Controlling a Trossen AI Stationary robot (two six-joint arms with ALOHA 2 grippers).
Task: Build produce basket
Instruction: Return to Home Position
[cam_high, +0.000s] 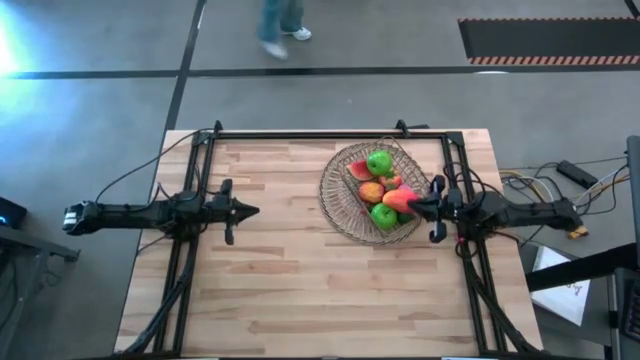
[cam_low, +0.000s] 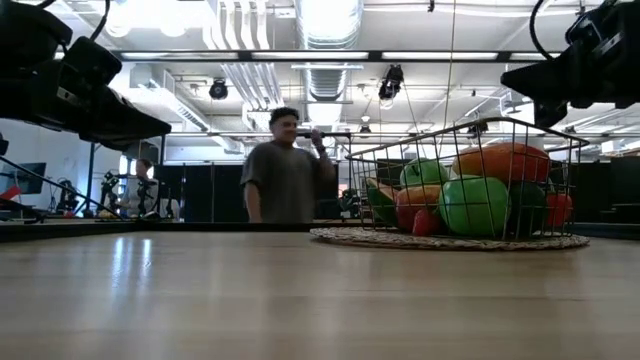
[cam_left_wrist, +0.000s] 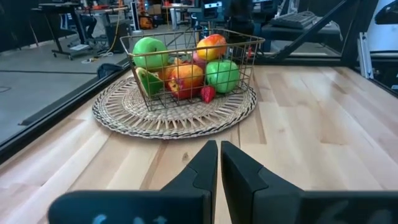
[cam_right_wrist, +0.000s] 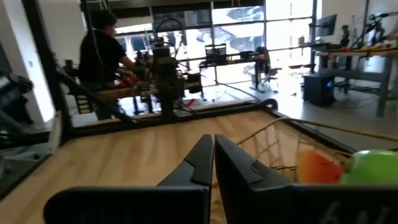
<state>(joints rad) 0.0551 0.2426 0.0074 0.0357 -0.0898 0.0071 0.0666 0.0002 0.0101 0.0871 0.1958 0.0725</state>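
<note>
The wire basket (cam_high: 352, 190) stands on a round woven mat (cam_high: 335, 215) at the table's far right. In it lie two green apples (cam_high: 380, 162) (cam_high: 384, 215), an orange piece (cam_high: 371, 192), a red slice (cam_high: 358, 170) and a red-orange piece (cam_high: 400, 198). The left wrist view shows the basket (cam_left_wrist: 245, 46) heaped with produce, a small red piece (cam_left_wrist: 207, 93) at its front. My right gripper (cam_high: 412, 207) (cam_right_wrist: 213, 158) is shut and empty, raised over the basket's right rim. My left gripper (cam_high: 252, 210) (cam_left_wrist: 219, 165) is shut, above bare table to the left of the basket.
Black frame rails (cam_high: 300, 133) run along the table's far, left and right edges. Bare wood (cam_high: 300, 290) covers the near half and the left side. Cables (cam_high: 540, 185) lie off the right edge. A person (cam_low: 285, 165) stands beyond the far edge.
</note>
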